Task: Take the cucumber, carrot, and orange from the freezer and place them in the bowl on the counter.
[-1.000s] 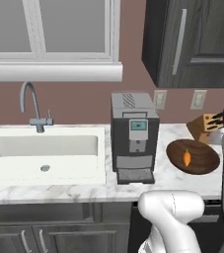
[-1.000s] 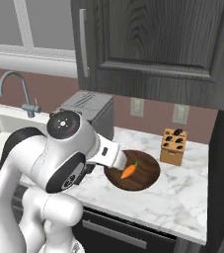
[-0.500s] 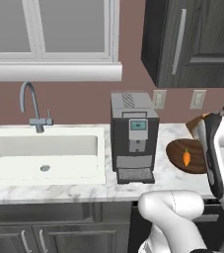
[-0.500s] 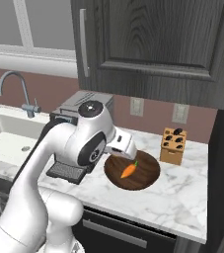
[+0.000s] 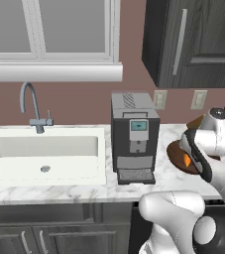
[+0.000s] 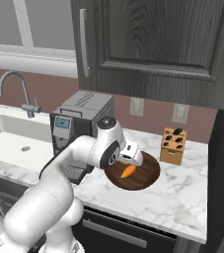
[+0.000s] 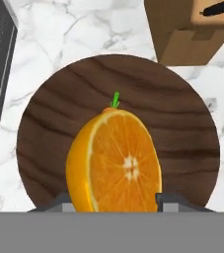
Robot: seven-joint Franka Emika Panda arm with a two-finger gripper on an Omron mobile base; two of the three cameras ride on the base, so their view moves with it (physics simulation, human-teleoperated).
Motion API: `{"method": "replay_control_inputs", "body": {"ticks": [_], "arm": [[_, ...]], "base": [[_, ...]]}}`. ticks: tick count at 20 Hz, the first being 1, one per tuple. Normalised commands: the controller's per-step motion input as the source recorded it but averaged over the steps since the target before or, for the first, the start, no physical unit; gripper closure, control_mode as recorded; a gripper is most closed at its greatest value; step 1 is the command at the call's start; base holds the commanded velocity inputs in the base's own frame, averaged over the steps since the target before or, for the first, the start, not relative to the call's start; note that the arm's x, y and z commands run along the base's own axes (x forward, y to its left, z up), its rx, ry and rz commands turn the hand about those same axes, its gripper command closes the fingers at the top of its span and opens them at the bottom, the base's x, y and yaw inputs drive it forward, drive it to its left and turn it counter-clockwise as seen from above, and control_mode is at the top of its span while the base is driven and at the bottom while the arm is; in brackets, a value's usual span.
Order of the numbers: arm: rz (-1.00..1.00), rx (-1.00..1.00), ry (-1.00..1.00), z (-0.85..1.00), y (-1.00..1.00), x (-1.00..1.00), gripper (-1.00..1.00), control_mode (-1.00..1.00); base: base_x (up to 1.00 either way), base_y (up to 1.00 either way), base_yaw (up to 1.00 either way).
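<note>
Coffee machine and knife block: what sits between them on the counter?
The wooden bowl with a carrot in it, seen in the right base view; the tool hangs over its middle.

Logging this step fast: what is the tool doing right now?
Tool: shut on the orange half, held above the wooden bowl, which already holds the carrot.
</note>
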Motion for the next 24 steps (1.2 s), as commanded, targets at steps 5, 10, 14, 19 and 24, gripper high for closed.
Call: {"method": "replay_control_inputs", "body": {"ticks": [5, 10, 14, 19, 24], "arm": [[0.07, 0.0, 0.0, -0.5, -0.57, 0.43, 1.0, -1.0], [0.03, 0.0, 0.01, -0.18, -0.04, 0.08, 1.0, -1.0], [0.0, 0.0, 0.0, -0.46, -0.22, 0.24, 1.0, -1.0], [0.0, 0.0, 0.0, -0.43, -0.28, 0.4, 1.0, -1.0], [0.0, 0.0, 0.0, -0.08, -0.06, 0.17, -1.0, -1.0]], "base": [[0.0, 0.0, 0.0], [0.0, 0.0, 0.0], [0.0, 0.0, 0.0], [0.0, 0.0, 0.0], [0.0, 0.0, 0.0]]}}
